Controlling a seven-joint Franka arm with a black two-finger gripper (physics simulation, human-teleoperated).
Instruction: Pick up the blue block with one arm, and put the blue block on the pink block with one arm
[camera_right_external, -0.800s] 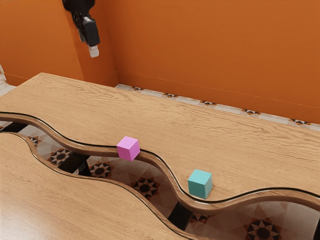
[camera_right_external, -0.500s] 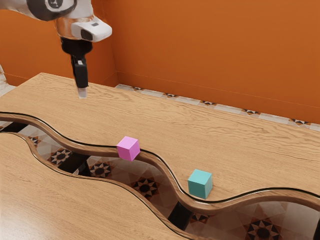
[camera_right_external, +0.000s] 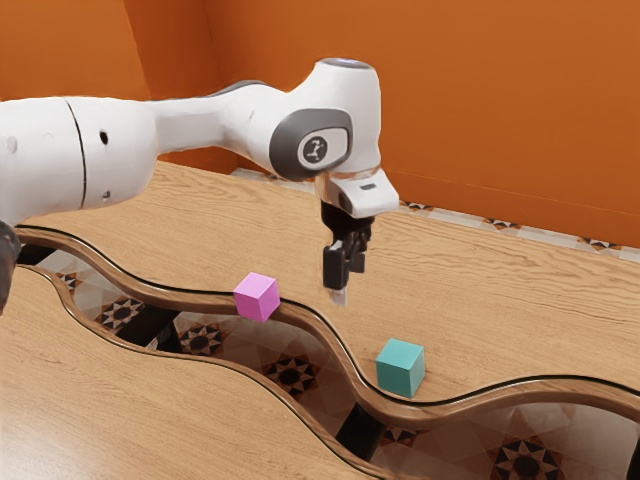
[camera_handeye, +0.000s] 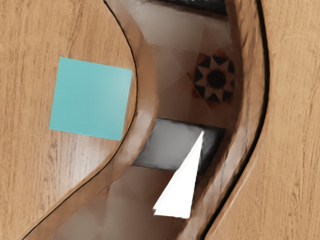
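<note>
Arm (camera_right_external: 200, 130) now near edge (camera_right_external: 318, 317), blue block (camera_right_external: 400, 367)

You swung the arm (camera_right_external: 150, 140) a long way. It started in the far corner at the exterior view's upper left, with its hand high against the orange wall. From there it swept out over the table (camera_right_external: 480, 290) toward the exterior view's right, until its white links stretched across from the left edge. You also lowered the gripper (camera_right_external: 338, 296). It came down from well above the tabletop to hang, pointing down, just over the table's wavy edge, between the pink block (camera_right_external: 257, 297) and the blue block (camera_right_external: 401, 366).
</note>
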